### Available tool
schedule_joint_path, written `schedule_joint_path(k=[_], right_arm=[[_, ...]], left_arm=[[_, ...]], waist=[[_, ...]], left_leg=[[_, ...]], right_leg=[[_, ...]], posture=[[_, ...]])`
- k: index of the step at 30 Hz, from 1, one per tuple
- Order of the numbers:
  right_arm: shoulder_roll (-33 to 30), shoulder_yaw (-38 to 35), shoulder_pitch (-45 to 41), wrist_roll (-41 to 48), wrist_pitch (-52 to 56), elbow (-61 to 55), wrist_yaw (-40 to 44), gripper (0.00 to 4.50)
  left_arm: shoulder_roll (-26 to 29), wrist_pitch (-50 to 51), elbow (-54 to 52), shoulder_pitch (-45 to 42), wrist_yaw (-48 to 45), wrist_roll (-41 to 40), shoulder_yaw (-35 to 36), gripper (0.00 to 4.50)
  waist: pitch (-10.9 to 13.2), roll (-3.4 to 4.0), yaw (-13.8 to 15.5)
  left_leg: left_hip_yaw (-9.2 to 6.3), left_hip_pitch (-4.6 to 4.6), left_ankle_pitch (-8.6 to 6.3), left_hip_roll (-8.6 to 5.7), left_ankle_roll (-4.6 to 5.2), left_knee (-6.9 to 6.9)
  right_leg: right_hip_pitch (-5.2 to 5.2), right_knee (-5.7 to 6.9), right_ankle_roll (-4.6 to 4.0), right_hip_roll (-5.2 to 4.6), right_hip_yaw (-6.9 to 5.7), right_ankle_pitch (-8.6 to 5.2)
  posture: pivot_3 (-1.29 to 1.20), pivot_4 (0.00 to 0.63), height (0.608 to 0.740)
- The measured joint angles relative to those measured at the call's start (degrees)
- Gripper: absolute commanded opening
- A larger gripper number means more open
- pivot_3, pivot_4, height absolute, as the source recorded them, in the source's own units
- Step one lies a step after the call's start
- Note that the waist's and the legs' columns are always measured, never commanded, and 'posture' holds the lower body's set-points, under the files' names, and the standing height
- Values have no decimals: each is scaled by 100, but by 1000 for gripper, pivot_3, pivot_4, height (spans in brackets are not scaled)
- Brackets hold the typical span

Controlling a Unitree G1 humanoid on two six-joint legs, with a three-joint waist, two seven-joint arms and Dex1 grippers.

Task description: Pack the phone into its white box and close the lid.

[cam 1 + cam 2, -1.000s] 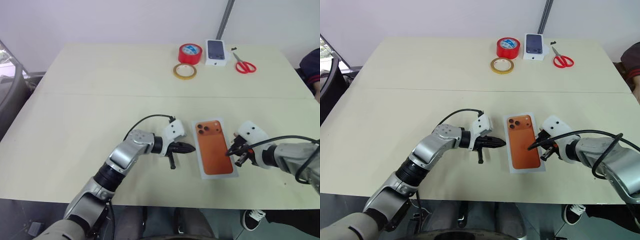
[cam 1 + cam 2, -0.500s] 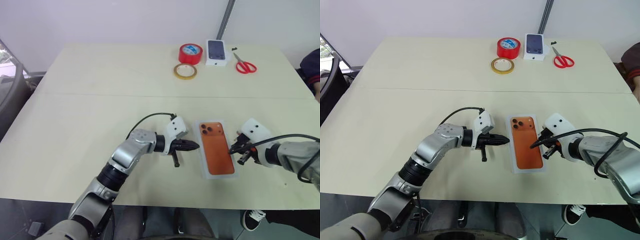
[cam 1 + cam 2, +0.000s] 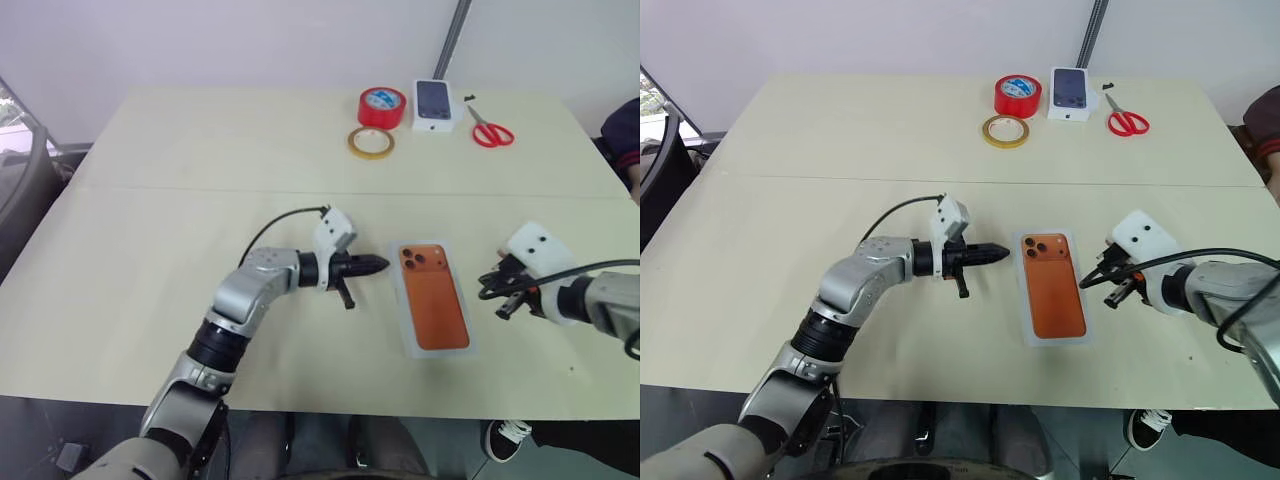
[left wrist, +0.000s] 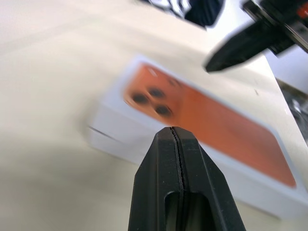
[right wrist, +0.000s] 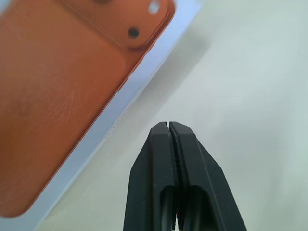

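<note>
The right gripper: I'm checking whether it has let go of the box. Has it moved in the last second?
Yes. The right gripper, shut and empty, has drawn away rightward from the white box, leaving bare table between them.

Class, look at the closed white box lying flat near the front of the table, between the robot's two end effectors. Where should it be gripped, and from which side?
Probably across its two long side walls, from above. The white box lies flat, its broad orange-printed top offers no edge, and only those thin walls suit two fingers.

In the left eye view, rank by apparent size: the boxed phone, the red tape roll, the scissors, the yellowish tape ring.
1. phone, far largest, though nearest the camera.
2. red tape roll.
3. yellowish tape ring and scissors: too alike to rank.
</note>
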Motion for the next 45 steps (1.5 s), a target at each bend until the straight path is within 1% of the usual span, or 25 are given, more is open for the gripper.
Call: schedule_joint_path(k=[4, 6, 8, 10, 13, 16, 22, 26, 28, 30, 31, 33, 35, 38, 43, 45], right_arm=[[12, -136, 483, 30, -116, -317, 375, 55], [87, -138, 554, 73, -136, -488, 432, 55], [243, -74, 540, 140, -84, -634, 348, 55], [355, 57, 511, 143, 9, -665, 217, 55], [530, 318, 424, 131, 202, -677, -52, 55], [539, 419, 376, 128, 317, -738, -228, 55], [547, 551, 373, 74, 300, -811, -394, 55], [729, 366, 332, 150, 299, -727, -376, 55], [747, 145, 244, 193, 356, -578, -347, 55], [686, -90, 236, 177, 358, -410, -307, 55], [581, -131, 284, 125, 341, -342, -275, 55], [494, -132, 406, 26, 333, -211, -235, 55], [493, -55, 450, -58, 298, -93, -230, 55], [499, 171, 442, -156, 286, 16, -239, 55], [533, 552, 433, -215, 277, 37, -225, 55], [556, 601, 434, -212, 257, 34, -199, 55]], left_arm=[[-261, -247, 427, -315, 82, 154, -111, 0], [-346, -441, 727, -461, 155, 358, -280, 0], [-453, -693, 1240, -649, 289, 704, -532, 0], [-497, -900, 1550, -731, 355, 872, -631, 0], [-577, -1191, 1815, -886, 388, 1125, -796, 0], [-579, -1317, 1899, -917, 390, 1251, -863, 0], [-589, -1343, 1824, -790, 413, 1301, -784, 0], [-471, -1141, 1520, -547, 320, 1021, -490, 0], [-142, -970, 1211, -403, 110, 883, -422, 0], [325, -800, 792, -200, -235, 764, -416, 0], [596, -720, 547, -80, -461, 713, -437, 0], [913, -658, 267, 58, -788, 679, -527, 0], [1087, -596, 94, 177, -1045, 683, -730, 0], [1000, -571, 74, 202, -1177, 710, -1059, 0], [529, -552, 123, 147, -1195, 834, -1583, 0], [371, -566, 189, 123, -1161, 911, -1681, 0]], waist=[[0, -1, -3], [0, -2, -8], [0, -2, -18], [1, -2, -14], [-4, -5, -7], [-19, -22, -10], [-43, -40, -13], [-41, -37, -33], [-37, -30, -44], [-36, -27, -44], [-35, -25, -38], [-35, -26, -5], [-36, -25, 16], [-35, -25, 4], [-35, -24, -12], [-35, -24, -23]], left_leg=[[0, 1, 0, -3, 0, 3], [0, 4, 0, -2, 0, 2], [0, 7, 0, -2, 0, 1], [0, 6, 0, -1, 0, 1], [-1, 10, 0, -3, 0, 3], [-3, 22, 0, -1, 0, 3], [-4, 24, 0, 1, 0, 2], [-4, 21, 0, 3, 0, 1], [-2, 17, 0, 4, -1, -1], [-2, 16, 0, 4, -1, -6], [-2, 14, 1, 4, -1, -6], [-2, 13, 1, 3, -2, -5], [-2, 12, 0, -6, -1, -1], [-2, 11, 0, -8, 1, 4], [-3, 10, -1, -3, 2, 0], [-2, 10, -1, -3, 2, 0]], right_leg=[[1, 0, 1, 1, 0, 0], [2, 0, 1, 3, 1, 0], [2, 1, 1, 5, 3, 0], [2, 1, 1, 5, 3, 0], [8, 1, 1, 2, 3, 0], [21, 0, 1, 3, 2, 0], [24, -1, 1, 4, 1, 0], [17, 1, 1, 5, 2, 0], [10, 3, 1, 5, 3, 0], [8, 2, 0, 5, 2, -1], [6, 1, 0, 5, 3, -1], [8, -1, 0, 3, 1, -1], [12, -1, 0, -6, 1, -1], [14, -2, 0, -7, 2, -1], [9, -1, 0, 1, 2, -1], [9, 0, 0, 1, 4, -1]], posture=[[0, 150, 740], [0, 150, 740], [0, 150, 740], [0, 150, 740], [0, 150, 740], [0, 150, 740], [0, 150, 740], [0, 150, 740], [0, 150, 740], [0, 150, 740], [0, 150, 740], [0, 150, 740], [0, 150, 740], [0, 150, 740], [0, 150, 740], [0, 150, 740]])
